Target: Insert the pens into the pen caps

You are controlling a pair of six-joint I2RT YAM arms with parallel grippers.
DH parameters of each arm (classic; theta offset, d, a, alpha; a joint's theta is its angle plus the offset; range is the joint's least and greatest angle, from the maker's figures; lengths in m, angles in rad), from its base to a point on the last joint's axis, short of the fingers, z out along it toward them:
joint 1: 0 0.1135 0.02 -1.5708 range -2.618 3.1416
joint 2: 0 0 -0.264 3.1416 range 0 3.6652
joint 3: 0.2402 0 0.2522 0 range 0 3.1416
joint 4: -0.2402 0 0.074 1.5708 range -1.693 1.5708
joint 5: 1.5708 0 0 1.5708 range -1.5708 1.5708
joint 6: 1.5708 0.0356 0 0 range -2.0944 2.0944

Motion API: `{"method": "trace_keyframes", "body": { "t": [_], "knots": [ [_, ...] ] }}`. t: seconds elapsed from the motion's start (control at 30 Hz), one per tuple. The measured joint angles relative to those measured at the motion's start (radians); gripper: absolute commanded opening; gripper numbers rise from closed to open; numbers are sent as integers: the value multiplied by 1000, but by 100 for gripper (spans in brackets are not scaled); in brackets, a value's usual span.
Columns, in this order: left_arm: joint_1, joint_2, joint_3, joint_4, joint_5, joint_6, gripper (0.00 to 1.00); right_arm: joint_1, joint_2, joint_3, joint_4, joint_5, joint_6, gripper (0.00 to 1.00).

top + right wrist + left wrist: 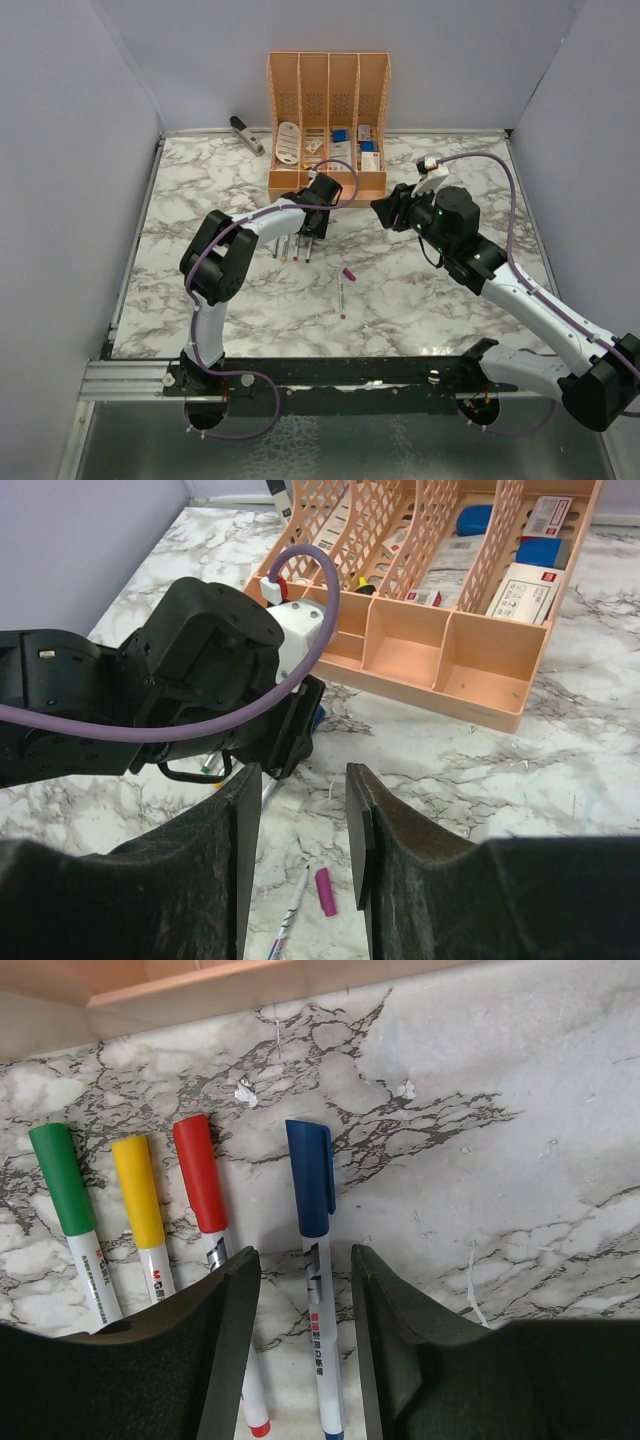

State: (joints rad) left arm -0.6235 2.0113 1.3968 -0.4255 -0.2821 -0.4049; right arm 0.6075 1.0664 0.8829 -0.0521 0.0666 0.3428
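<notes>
The blue-capped white pen point(316, 1290) between the jaws of the open left tool point(303, 1260) could be knocked against the red-capped pen point(203, 1190) left of it if clipped on withdrawal; the right tool point(300, 780) is open, empty.

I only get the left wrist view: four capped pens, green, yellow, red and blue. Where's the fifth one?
Observer: The fifth pen lies alone in the middle of the table, uncapped, nearer the arm bases than the other four.
Operator: And its cap?
Observer: The purple cap lies beside that pen's far end, close to it but not touching.
</notes>
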Motion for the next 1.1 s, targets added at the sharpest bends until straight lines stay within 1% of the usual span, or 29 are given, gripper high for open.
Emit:
{"method": "trace_keyframes", "body": {
  "t": [0.43,0.6,0.77,0.83,0.97,1.1],
  "knots": [
    [-23,-27,4,-29,5,16,43,0,17,0,-2,0,-5,39],
    [-49,-105,4,-59,4,23,43,0,47,1,-48,15,-19,38],
    [-88,-225,-1,-89,-4,27,43,0,58,-2,-143,33,-23,35],
    [-100,-285,-34,-82,1,26,43,0,59,-5,-175,33,-24,33],
    [-118,-410,-174,-82,29,13,43,0,70,-21,-233,14,-26,31],
    [-130,-477,-307,-82,88,-2,44,0,93,-42,-287,7,-25,31]
  ]
}}
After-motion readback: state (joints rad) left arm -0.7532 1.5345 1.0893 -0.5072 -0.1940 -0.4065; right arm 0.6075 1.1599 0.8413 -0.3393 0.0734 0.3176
